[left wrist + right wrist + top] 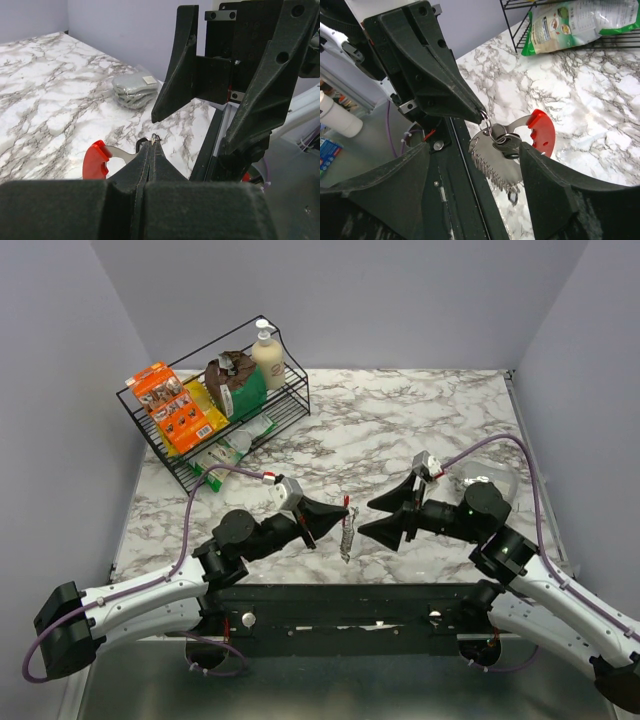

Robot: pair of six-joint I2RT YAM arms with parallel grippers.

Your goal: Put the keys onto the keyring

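My left gripper [333,512] is shut on the small metal ring of the keyring [347,530] and holds it above the table. In the right wrist view the keyring's red curved clip [540,131] and silvery ribbed chain [496,167] hang from the ring [485,123]. Two dark oval keys [507,145] hang at the ring, close to the tip of my right gripper's right finger. My right gripper [366,518] is open, its jaws spread either side of the hanging keyring. In the left wrist view the shut fingertips [152,150] pinch the ring, with the red clip [95,160] to the left.
A black wire rack [290,405] with snack bags and a pump bottle [267,355] stands at the back left. A clear bag with a grey bundle [134,90] lies on the marble at the right [485,480]. The table's front edge is nearer my base than the grippers.
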